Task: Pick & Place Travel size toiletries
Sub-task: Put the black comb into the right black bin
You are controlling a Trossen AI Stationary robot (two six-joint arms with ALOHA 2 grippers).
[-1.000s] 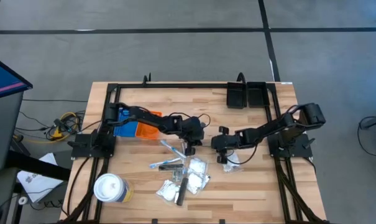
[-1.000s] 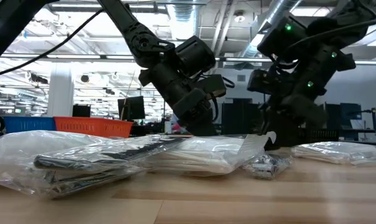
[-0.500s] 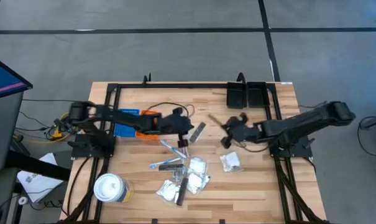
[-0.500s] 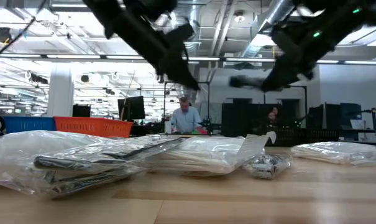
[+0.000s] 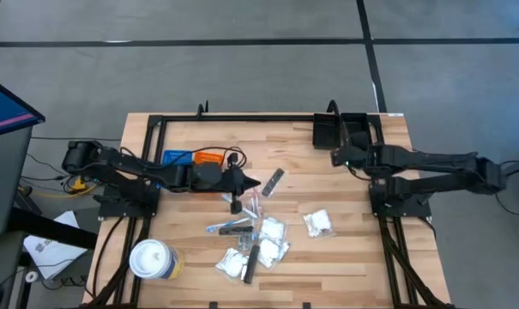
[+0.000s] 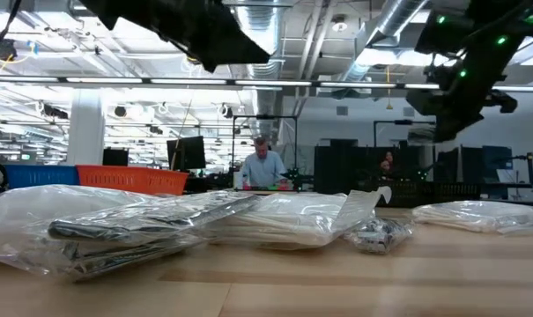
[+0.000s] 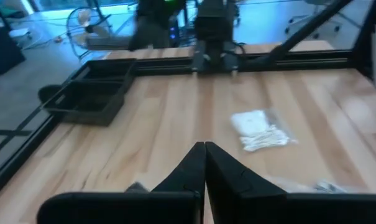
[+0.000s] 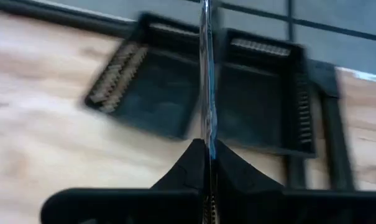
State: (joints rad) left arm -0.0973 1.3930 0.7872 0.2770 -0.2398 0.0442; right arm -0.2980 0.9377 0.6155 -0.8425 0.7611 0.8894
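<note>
The travel size toiletries (image 5: 255,236) lie heaped mid-table: crinkly clear packets with white contents, thin sticks and dark flat sticks. One white packet (image 5: 319,223) lies apart to the right, and a dark grey stick (image 5: 274,180) lies near my left gripper. My left gripper (image 5: 249,183) hovers left of that stick, shut and empty (image 7: 205,146). My right gripper (image 5: 337,158) hangs at the far right beside the black tray (image 5: 342,130), shut on a thin shiny stick (image 8: 206,74). My right gripper pinches the thin shiny stick between its two fingers, at the stretch right by the fingertips (image 8: 206,134). The stick runs on along the fingers and out past their tips, slanting down over the black tray (image 8: 250,106). It is lifted clear of the table.
Blue (image 5: 178,157) and orange (image 5: 209,156) ribbed trays sit at the far left under my left arm. A big white lidded cup (image 5: 152,259) stands at the near left corner. A black frame (image 5: 268,118) borders the table. Bare wood lies between the pile and the black tray.
My left gripper has risen from the pile and drawn back toward the table's left edge, tipping up toward level. My right gripper has lifted off the white packet, rolled, and swung toward the far right to the black tray, carrying the thin stick. The packet stays on the table.
</note>
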